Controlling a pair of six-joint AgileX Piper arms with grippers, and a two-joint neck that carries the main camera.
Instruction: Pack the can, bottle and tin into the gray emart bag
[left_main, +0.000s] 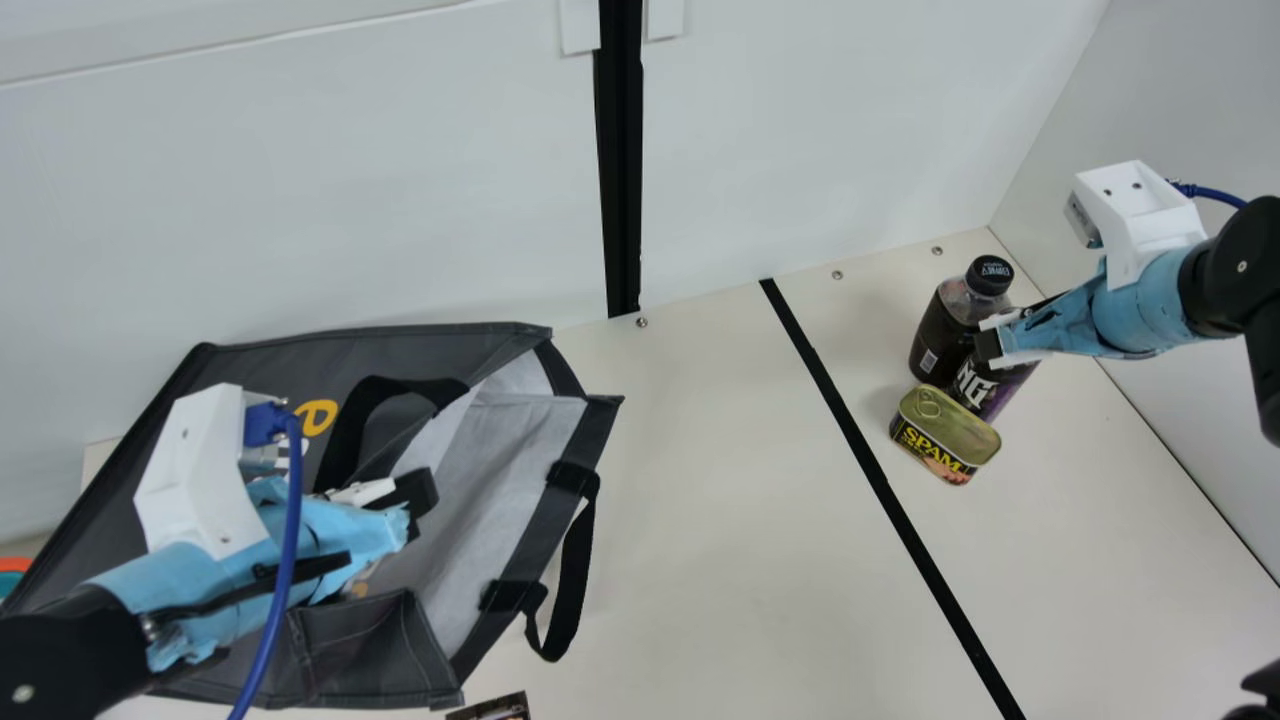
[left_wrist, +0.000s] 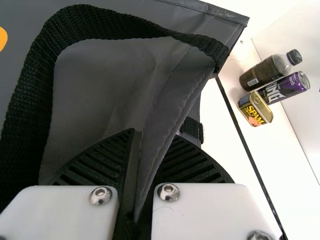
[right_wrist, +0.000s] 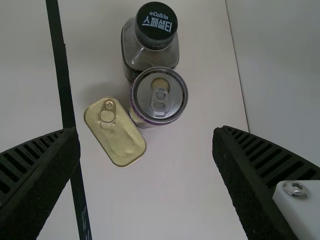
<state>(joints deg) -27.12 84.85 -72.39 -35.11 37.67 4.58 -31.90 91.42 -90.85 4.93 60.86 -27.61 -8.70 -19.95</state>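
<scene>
Bottle (left_main: 935, 335) and can (left_main: 988, 388) stand upright; the lid-up tin (left_main: 945, 435) slants lengthwise, ring end nearest the black strip (left_main: 880, 480) — left gripper (left_main: 422, 497) pinching gray emart bag (left_main: 265, 375), right gripper (left_main: 988, 345) gaping.

A wide bare lane of cream table (left_main: 720, 500) runs right of the gray fabric bag (left_main: 260, 360). The bag's mouth gapes that way, partly blocked by the left gripper (left_main: 415, 505); a black strap loop (left_main: 580, 560) juts out beside it. Farther right of the bag, a dark capped bottle (left_main: 935, 330), purple-black can (left_main: 980, 390) and gold-topped tin (left_main: 940, 440) crowd together.
</scene>
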